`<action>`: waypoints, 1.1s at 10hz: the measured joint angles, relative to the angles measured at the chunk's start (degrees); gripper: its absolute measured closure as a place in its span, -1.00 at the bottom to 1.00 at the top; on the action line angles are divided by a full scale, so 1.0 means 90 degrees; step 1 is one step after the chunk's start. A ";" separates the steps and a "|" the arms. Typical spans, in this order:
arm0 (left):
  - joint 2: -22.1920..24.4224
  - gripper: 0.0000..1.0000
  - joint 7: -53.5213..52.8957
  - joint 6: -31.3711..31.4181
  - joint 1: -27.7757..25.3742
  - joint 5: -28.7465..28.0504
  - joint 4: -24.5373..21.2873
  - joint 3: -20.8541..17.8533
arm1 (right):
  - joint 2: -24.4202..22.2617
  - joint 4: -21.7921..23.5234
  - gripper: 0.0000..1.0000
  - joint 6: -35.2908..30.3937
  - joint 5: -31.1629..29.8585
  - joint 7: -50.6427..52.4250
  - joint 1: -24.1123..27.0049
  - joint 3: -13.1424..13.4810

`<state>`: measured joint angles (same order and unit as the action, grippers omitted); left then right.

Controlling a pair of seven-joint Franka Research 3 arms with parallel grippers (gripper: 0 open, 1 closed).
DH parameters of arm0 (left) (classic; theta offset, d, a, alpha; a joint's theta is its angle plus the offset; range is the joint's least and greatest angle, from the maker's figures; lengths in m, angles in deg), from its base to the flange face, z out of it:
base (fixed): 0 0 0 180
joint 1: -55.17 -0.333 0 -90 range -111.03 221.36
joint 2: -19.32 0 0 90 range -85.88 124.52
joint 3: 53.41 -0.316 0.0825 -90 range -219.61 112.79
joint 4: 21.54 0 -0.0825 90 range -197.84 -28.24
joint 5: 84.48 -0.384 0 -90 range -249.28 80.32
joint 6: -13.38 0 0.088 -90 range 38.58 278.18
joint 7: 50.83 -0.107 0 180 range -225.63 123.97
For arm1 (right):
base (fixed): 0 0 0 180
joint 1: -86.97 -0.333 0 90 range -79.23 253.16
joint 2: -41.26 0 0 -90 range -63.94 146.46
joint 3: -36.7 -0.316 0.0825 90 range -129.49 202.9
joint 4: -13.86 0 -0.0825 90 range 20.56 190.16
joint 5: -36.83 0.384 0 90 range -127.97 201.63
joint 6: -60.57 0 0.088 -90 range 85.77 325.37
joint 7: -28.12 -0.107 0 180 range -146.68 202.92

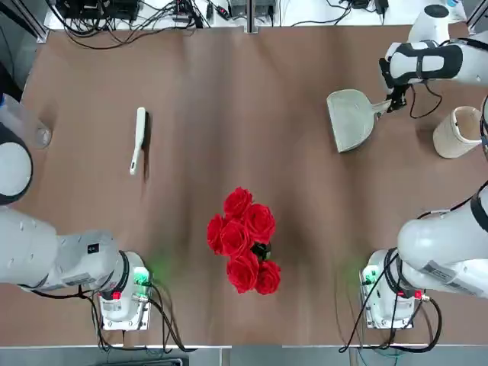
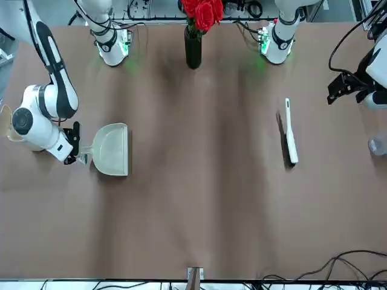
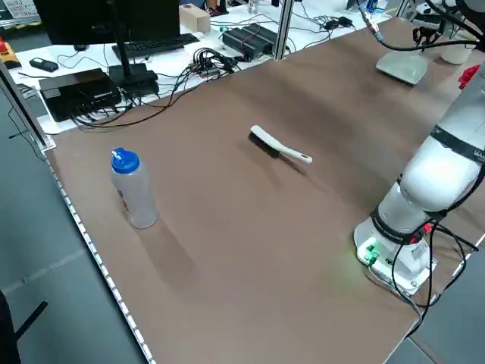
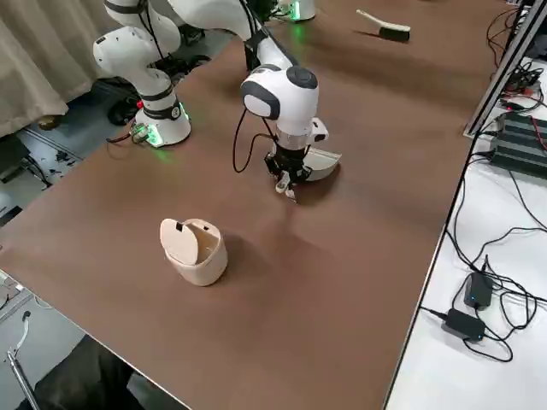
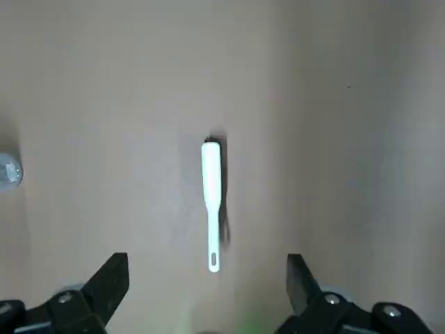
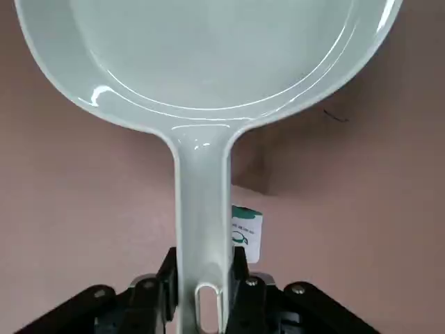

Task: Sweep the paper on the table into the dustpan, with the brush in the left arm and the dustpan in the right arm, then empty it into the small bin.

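The pale dustpan [image 1: 351,118] is held above the brown table [image 1: 229,91] at the far right. My right gripper [image 6: 201,296] is shut on the end of its handle, low over the tabletop [image 2: 75,154]. The cream-white brush [image 1: 138,139] lies by itself on the left half of the table. My left gripper [image 5: 206,278] hangs open high above it and holds nothing; it also shows at the table's side [image 2: 343,87]. The beige small bin [image 1: 457,131] stands just right of the dustpan. No paper ball shows in any view.
A dark vase of red roses [image 1: 244,240] stands at the near middle, between the arm bases. A clear bottle with a blue cap [image 3: 132,189] stands near the left edge. Cables and electronics [image 1: 114,11] line the far edge.
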<state>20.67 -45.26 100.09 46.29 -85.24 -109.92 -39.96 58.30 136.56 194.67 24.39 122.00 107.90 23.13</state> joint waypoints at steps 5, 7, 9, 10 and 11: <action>0.0000 -1.00 -0.0003 -0.0012 -0.0016 0.0000 -0.0022 -0.0006 | 0.0237 -0.0001 0.34 0.0154 -0.0001 0.0000 0.0000 -0.0008; 0.0000 -1.00 -0.0003 -0.0024 -0.0016 0.0000 -0.0024 -0.0007 | 0.0258 -0.0005 0.33 0.0154 -0.0001 -0.0002 0.0000 -0.0011; 0.0000 -1.00 -0.0003 -0.0031 -0.0016 0.0000 -0.0026 -0.0007 | 0.0258 -0.0015 0.09 0.0127 -0.0001 -0.0034 -0.0004 -0.0027; -0.0001 -1.00 -0.0003 -0.0032 -0.0016 0.0000 -0.0027 -0.0007 | 0.0258 -0.0028 -0.24 0.0105 0.0000 -0.0040 -0.0006 -0.0039; -0.0001 -1.00 -0.0003 -0.0032 -0.0016 0.0000 -0.0027 -0.0007 | 0.0258 -0.0036 -0.56 0.0097 0.0000 -0.0056 -0.0007 -0.0051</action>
<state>20.67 -45.29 99.81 46.14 -85.24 -110.16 -40.02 60.62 136.23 195.55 24.39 121.50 107.84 22.67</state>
